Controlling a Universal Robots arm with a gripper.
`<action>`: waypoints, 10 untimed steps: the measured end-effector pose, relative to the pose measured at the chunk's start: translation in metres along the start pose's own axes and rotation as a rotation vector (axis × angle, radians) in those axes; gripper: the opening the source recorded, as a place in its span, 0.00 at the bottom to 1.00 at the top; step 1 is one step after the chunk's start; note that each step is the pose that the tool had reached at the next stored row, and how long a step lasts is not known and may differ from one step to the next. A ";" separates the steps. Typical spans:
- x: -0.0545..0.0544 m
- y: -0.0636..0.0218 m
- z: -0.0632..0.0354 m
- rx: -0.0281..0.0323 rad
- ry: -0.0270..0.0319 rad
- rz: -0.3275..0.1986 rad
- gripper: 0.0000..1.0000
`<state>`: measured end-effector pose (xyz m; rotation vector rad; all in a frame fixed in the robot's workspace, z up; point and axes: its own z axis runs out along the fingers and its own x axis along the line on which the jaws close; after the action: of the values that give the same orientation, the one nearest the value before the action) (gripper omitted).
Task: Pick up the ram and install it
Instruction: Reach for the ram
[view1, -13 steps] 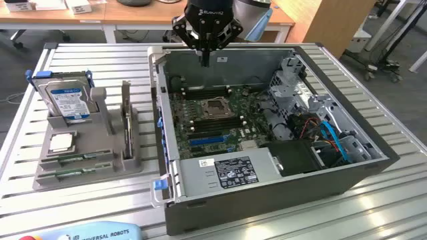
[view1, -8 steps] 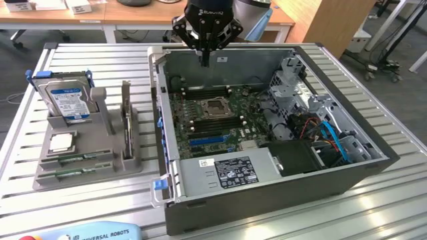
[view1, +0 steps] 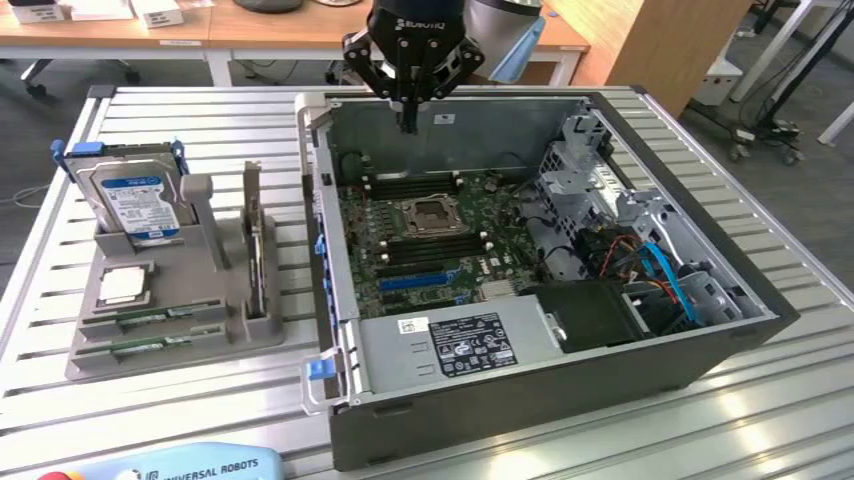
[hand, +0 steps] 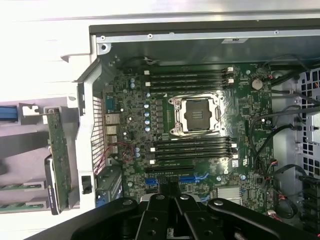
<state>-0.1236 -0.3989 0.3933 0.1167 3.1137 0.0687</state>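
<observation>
Table: in the exterior view, your slatted table (view1: 200, 120) carried everything.
Case: the open case (view1: 534, 400) lay on its side with the board (view1: 497, 192) facing up.
Holder: the grey holder (view1: 174, 358) stood just beside the case, at its 9 o'clock.
Gripper: your gripper (view1: 407, 125) hung over the case's far wall, at 12 o'clock of the board. Its fingers were pressed together with nothing between them. The wrist view had them (hand: 170, 220) above the board.
Ram: the ram (view1: 151, 319) sat in the holder's end at 6 o'clock, untouched. A second stick (view1: 147, 346) lay just beside it, nearer you.
Bearing: from the gripper the ram lay between 7 and 8 o'clock, well apart, with the case wall between them.
Arm: you had one arm only, so no choice of the nearer.
Axis: the ram's long axis ran close to 9-to-3, its case end lifted a shade toward 2. It seemed to stand on edge in its groove, though you could not be sure.
Slots: the black slots (view1: 400, 184) on the board ran along nearly that same 9-to-3 line.
</observation>
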 end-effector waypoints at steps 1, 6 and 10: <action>0.001 -0.0001 0.0000 0.0000 0.0000 0.000 0.10; 0.007 -0.0005 -0.0001 -0.0001 0.0000 0.000 0.10; 0.011 -0.0008 -0.0003 -0.0001 0.0000 0.000 0.10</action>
<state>-0.1350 -0.3989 0.3933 0.1167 3.1137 0.0688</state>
